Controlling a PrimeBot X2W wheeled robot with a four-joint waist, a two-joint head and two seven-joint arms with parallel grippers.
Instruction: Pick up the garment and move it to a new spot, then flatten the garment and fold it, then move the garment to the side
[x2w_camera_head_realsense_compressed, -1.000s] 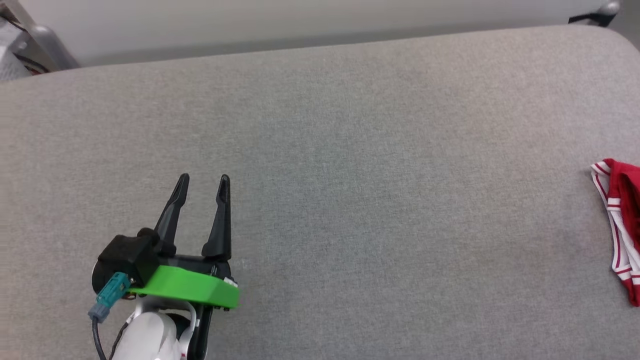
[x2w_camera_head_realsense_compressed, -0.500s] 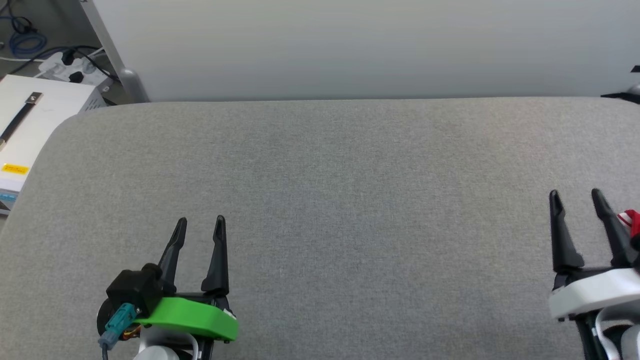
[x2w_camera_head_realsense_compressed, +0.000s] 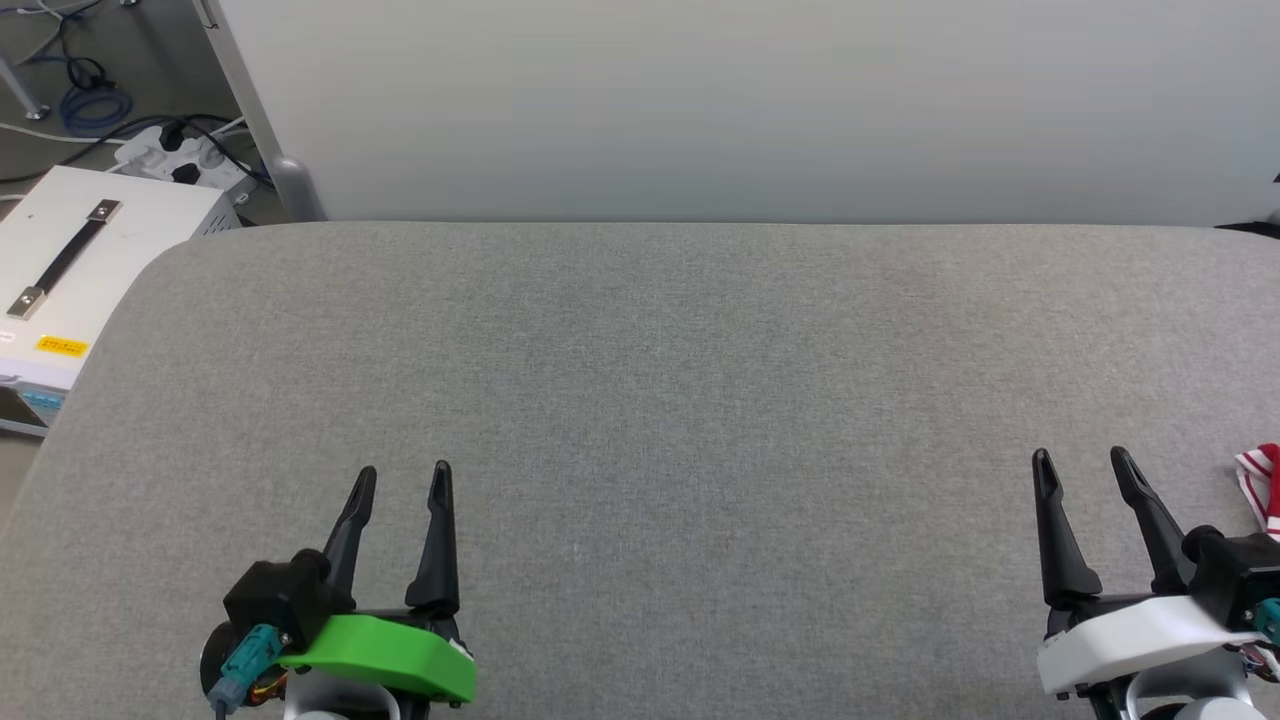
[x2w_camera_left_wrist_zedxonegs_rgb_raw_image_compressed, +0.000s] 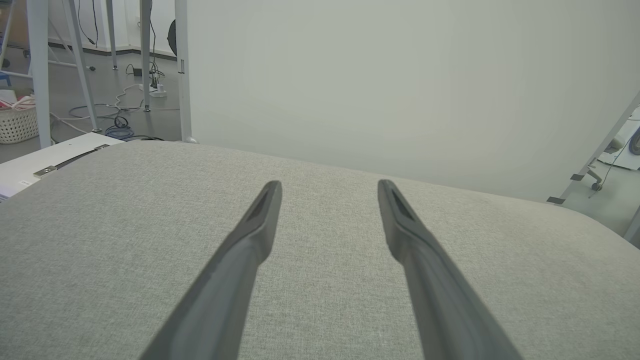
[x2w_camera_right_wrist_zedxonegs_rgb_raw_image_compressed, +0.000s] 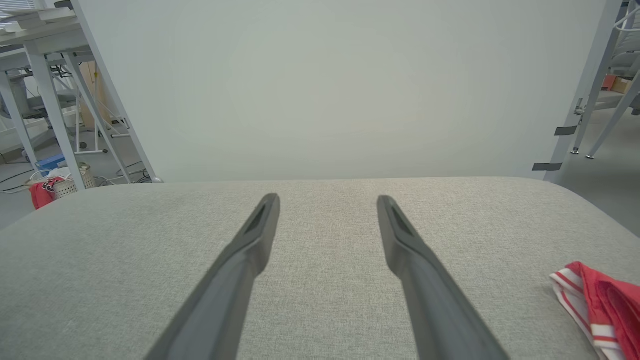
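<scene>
The garment (x2w_camera_head_realsense_compressed: 1262, 482) is a red cloth with red-and-white striped trim, lying on the grey padded table (x2w_camera_head_realsense_compressed: 660, 380) at the far right edge of the head view. Its corner (x2w_camera_right_wrist_zedxonegs_rgb_raw_image_compressed: 600, 305) also lies at the lower right of the right wrist view. My right gripper (x2w_camera_head_realsense_compressed: 1080, 462) hovers open just left of it, apart from the cloth. My left gripper (x2w_camera_head_realsense_compressed: 402, 472) stands open over the table's near left part, nothing between its fingers. Both wrist views look along open fingers (x2w_camera_left_wrist_zedxonegs_rgb_raw_image_compressed: 260, 220) (x2w_camera_right_wrist_zedxonegs_rgb_raw_image_compressed: 262, 225) across bare grey fabric.
A pale partition wall (x2w_camera_head_realsense_compressed: 740, 110) rises behind the table's far edge. Left of the table stands a white case with a black handle (x2w_camera_head_realsense_compressed: 70, 260), with a power strip and cables (x2w_camera_head_realsense_compressed: 170, 150) on the floor. Metal frame legs (x2w_camera_right_wrist_zedxonegs_rgb_raw_image_compressed: 590, 90) stand off to the right.
The head camera has tilted up and turned left, so the wall and the white case came into view. The right gripper entered the picture; less of the garment now shows at the frame's right edge.
</scene>
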